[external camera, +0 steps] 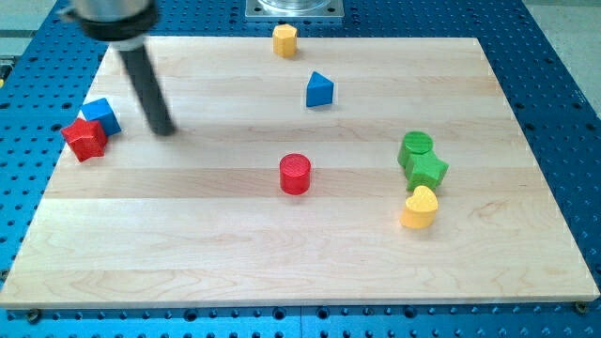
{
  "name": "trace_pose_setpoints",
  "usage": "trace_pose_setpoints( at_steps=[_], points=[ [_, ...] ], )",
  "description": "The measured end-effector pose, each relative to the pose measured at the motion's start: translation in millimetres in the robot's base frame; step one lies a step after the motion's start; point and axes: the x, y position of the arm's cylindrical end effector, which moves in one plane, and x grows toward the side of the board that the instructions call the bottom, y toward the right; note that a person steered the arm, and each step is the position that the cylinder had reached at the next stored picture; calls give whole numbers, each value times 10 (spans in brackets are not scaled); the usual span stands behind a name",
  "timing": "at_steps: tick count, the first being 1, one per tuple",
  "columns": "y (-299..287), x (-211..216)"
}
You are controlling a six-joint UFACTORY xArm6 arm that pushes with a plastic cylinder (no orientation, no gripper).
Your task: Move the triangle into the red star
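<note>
The blue triangle (319, 90) lies near the view's top centre of the wooden board (235, 244). The red star (84, 139) lies at the view's left edge, touching a blue cube (100, 115) just above and to its right. My tip (165, 130) is on the board to the right of the blue cube and the red star, far to the left of the triangle, touching no block.
A yellow hexagonal block (285, 40) sits at the view's top centre. A red cylinder (295, 174) stands mid-board. At the right are a green cylinder (415, 148), a green star (428, 170) and a yellow heart (420, 207).
</note>
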Motion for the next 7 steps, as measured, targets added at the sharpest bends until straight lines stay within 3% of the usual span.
trace_pose_setpoints(
  at_steps=[2, 3, 4, 6, 7],
  points=[
    [2003, -151],
    [2608, -461],
    [2639, -848],
    [379, -205],
    [734, -89]
  ],
)
